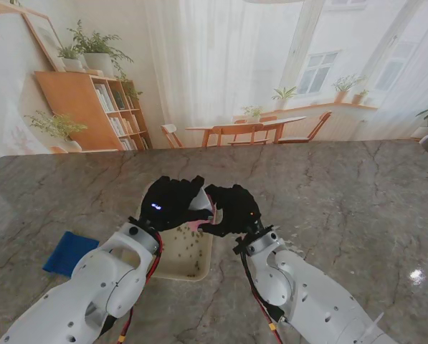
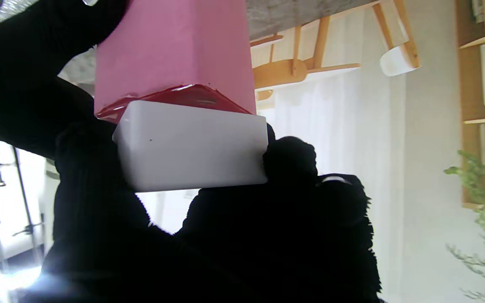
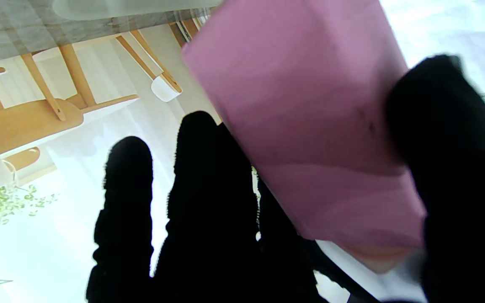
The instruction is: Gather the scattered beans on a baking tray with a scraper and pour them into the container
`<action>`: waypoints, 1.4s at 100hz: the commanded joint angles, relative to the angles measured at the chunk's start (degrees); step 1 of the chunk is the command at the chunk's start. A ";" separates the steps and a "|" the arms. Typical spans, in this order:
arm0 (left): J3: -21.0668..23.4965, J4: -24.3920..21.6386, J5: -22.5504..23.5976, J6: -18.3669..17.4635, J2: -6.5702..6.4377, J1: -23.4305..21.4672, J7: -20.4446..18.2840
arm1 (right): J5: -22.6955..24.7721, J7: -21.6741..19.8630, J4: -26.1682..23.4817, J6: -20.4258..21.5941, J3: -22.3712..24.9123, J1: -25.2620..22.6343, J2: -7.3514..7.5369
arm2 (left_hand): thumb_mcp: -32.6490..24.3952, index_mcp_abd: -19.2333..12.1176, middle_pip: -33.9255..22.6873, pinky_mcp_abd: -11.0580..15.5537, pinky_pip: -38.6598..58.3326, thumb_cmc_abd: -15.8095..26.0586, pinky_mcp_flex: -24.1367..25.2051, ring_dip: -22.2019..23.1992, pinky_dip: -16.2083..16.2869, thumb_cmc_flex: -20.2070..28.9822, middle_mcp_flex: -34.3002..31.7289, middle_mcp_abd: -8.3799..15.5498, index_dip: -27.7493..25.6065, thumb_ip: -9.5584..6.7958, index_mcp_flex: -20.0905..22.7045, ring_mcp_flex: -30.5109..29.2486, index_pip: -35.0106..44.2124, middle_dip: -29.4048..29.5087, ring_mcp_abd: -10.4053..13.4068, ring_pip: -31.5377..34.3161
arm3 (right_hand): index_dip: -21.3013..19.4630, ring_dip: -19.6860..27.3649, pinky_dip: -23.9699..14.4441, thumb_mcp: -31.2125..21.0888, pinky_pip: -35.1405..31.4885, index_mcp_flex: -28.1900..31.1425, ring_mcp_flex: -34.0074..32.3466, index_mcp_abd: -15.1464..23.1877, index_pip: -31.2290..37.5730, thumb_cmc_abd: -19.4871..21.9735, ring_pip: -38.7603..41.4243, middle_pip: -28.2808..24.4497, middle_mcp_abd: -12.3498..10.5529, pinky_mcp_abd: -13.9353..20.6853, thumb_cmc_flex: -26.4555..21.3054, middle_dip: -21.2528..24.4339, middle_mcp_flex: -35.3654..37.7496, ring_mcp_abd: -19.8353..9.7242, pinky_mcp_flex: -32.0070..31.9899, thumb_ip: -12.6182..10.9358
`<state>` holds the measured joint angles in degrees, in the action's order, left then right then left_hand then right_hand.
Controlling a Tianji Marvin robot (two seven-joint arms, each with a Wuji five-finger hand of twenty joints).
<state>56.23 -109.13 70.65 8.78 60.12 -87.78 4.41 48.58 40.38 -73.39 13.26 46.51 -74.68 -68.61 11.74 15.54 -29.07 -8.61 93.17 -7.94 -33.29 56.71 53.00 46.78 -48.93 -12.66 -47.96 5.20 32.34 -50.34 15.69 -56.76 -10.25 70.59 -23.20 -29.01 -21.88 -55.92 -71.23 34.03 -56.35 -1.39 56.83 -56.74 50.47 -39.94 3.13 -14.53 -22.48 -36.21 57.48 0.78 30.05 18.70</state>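
Observation:
Both black-gloved hands meet over the cream baking tray, which carries scattered beans. Between them is the container, a pink box, with a white piece at its end. My left hand is curled around the white piece, with fingers pressed on its end. My right hand pinches the pink box between its thumb and fingers. The container is held up off the tray.
A flat blue object lies on the marble table to the left of the tray, beside my left forearm. The tray's far end is hidden under the hands.

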 commanded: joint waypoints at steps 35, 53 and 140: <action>-6.69 0.55 0.28 10.54 1.95 2.48 -1.34 | -0.57 -0.43 -1.13 0.02 0.17 -0.30 -0.65 | -9.72 1.56 -47.00 5.36 19.74 3.07 -18.37 -13.59 -11.61 16.04 -24.30 21.41 3.85 -2.27 8.63 -17.28 6.82 3.77 11.41 21.61 | -2.31 0.32 0.19 -13.56 -1.43 6.32 -0.49 18.97 13.13 8.85 0.49 -11.84 -10.30 0.14 -10.03 -3.88 7.37 -2.76 0.04 -4.03; -6.40 -0.06 2.54 11.25 1.81 1.87 -1.40 | -0.59 -0.71 -1.29 -0.08 0.37 -0.42 -0.58 | -9.74 2.33 -15.30 -5.87 -2.26 5.82 2.71 -10.78 -7.20 6.93 -8.13 3.15 13.96 -3.19 1.76 2.25 -3.13 9.20 -5.39 -6.62 | -2.35 0.35 0.18 -13.59 -1.44 6.25 -0.48 19.03 13.05 8.85 0.51 -11.84 -10.35 0.19 -10.02 -3.84 7.36 -2.80 0.05 -4.02; 19.74 -11.62 4.48 -19.04 -0.08 -16.02 -2.23 | 0.31 -0.70 -0.86 0.39 0.04 -0.01 -0.28 | -10.87 -2.90 26.74 -10.64 -68.35 0.16 30.42 -40.62 -19.01 8.26 28.77 3.13 22.94 -3.81 -19.45 33.01 -14.03 40.30 0.55 -65.85 | -2.34 0.49 0.25 -13.36 -1.27 6.05 -0.26 19.45 13.11 9.20 0.35 -11.86 -10.68 0.42 -9.97 -3.81 7.08 -3.07 -0.08 -4.07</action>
<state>75.86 -121.80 75.58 -8.84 60.90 -104.23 2.40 48.74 40.08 -74.15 13.33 46.73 -74.89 -68.74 2.29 11.96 -3.69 -21.21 27.70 -5.54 -4.47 17.60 35.96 52.37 -23.93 -9.70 -25.97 4.84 16.80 -20.32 3.18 -17.93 -10.99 5.93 -22.64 -28.99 -21.88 -55.92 -71.23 34.62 -56.52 -1.94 56.83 -57.31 50.52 -39.99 3.13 -14.53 -22.48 -36.38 57.98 0.78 30.06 19.24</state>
